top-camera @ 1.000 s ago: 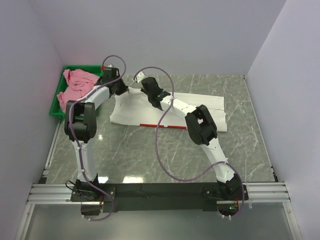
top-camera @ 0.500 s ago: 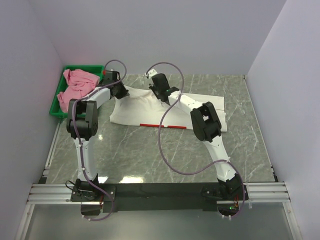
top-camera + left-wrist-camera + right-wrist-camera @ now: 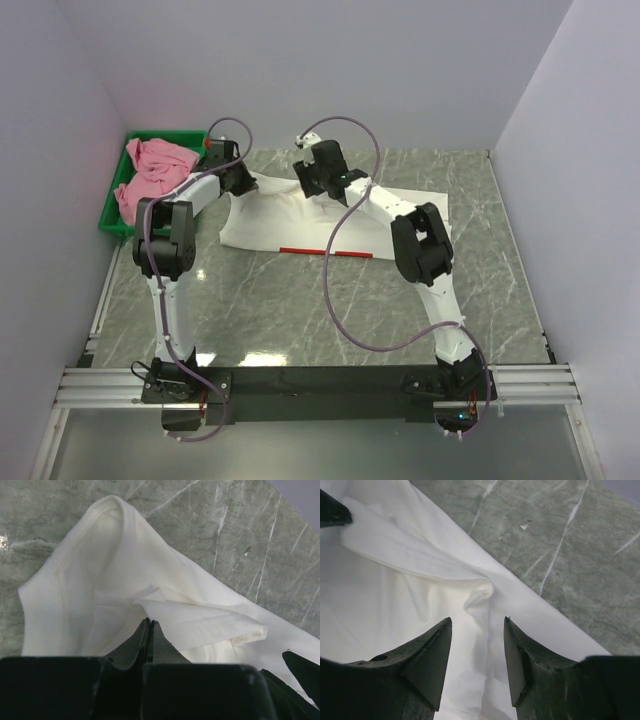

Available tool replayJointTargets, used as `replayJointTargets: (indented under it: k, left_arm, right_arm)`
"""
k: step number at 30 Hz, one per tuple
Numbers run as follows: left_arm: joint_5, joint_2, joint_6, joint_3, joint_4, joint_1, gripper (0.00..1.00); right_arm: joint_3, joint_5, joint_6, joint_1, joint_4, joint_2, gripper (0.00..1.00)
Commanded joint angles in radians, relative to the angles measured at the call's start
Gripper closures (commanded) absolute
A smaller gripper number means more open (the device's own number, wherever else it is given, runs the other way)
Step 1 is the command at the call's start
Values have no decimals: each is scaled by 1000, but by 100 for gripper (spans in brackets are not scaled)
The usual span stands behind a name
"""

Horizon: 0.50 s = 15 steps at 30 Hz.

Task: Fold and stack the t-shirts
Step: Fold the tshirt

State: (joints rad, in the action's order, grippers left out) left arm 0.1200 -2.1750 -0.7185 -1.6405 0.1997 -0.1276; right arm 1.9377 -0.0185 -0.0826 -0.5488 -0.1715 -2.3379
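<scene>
The white t-shirt point(image 3: 268, 215) lies spread across the far middle of the table, with a thin red strip of its print point(image 3: 325, 251) showing at its near edge. My left gripper point(image 3: 240, 181) sits at the shirt's far left corner. In the left wrist view it point(image 3: 150, 621) is shut on the end of a raised fold of white cloth point(image 3: 200, 622). My right gripper point(image 3: 315, 186) hovers open over the shirt's far edge. In the right wrist view point(image 3: 478, 620) the other end of the fold point(image 3: 479, 591) bunches just ahead of its tips. The pink t-shirt point(image 3: 150, 170) lies crumpled in the tray.
The green plastic tray point(image 3: 112, 224) stands at the far left against the wall. Marbled grey tabletop point(image 3: 300, 310) lies in front of the shirt. Purple cables loop above both arms. Walls close the left, back and right sides.
My right gripper has turned but stays near the far edge of the white shirt. My left gripper shifted slightly and stays at the shirt's corner.
</scene>
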Motion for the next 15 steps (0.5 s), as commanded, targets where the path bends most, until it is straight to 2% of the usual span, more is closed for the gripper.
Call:
replayJointTargets:
  k: [1, 8, 12, 15]
  left_arm:
    - [12, 23, 16, -35, -14, 5, 99]
    - [13, 29, 22, -25, -8, 5, 99]
    - [12, 35, 24, -25, -5, 5, 99]
    - [10, 37, 22, -21, -5, 5, 99]
  right_arm:
    - [55, -69, 53, 10, 40, 19, 46]
    - [185, -61, 115, 19, -8, -63, 44]
    - [253, -98, 145, 26, -75, -98, 46]
    - [232, -81, 168, 27, -83, -81, 47]
